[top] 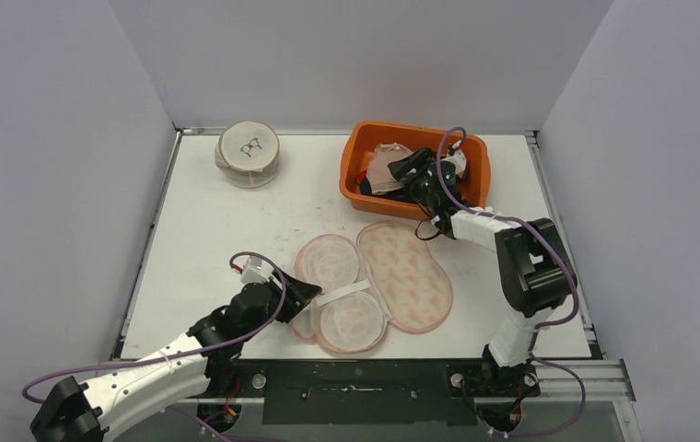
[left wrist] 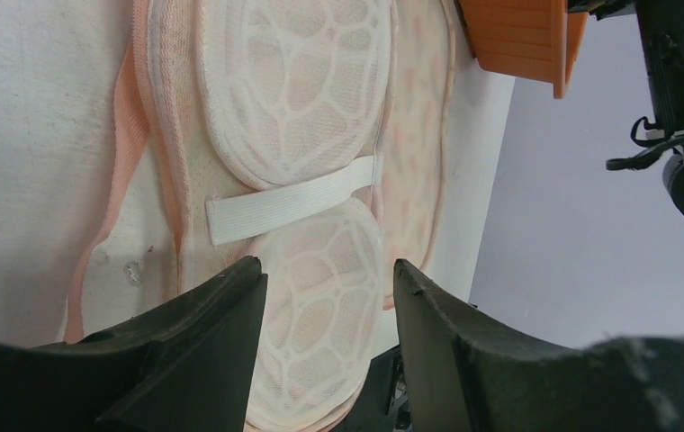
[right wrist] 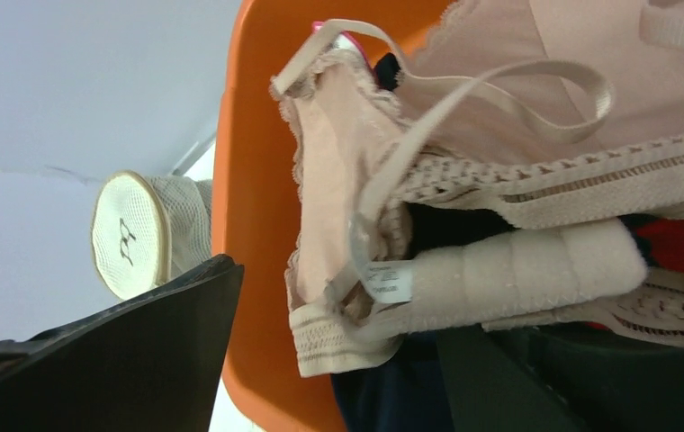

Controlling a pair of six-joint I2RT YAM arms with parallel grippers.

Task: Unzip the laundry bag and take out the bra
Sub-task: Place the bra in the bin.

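The pink mesh laundry bag (top: 406, 276) lies spread open and flat on the white table, with a white elastic strap (top: 344, 294) across its left half. My left gripper (top: 302, 293) sits at the bag's left edge. In the left wrist view its fingers stand apart, just above the bag's netted pad (left wrist: 293, 108) and the strap (left wrist: 289, 198), gripping nothing. The beige bra (right wrist: 500, 270) lies in the orange bin (top: 365, 147) on top of other garments. My right gripper (top: 402, 166) hovers over it. Its jaws stand wide, with the bra's band hanging loose between them.
A round white mesh pouch (top: 249, 153) stands at the back left of the table. The orange bin (right wrist: 248, 180) holds dark blue, red and black clothes under the bra. White walls enclose the table on three sides.
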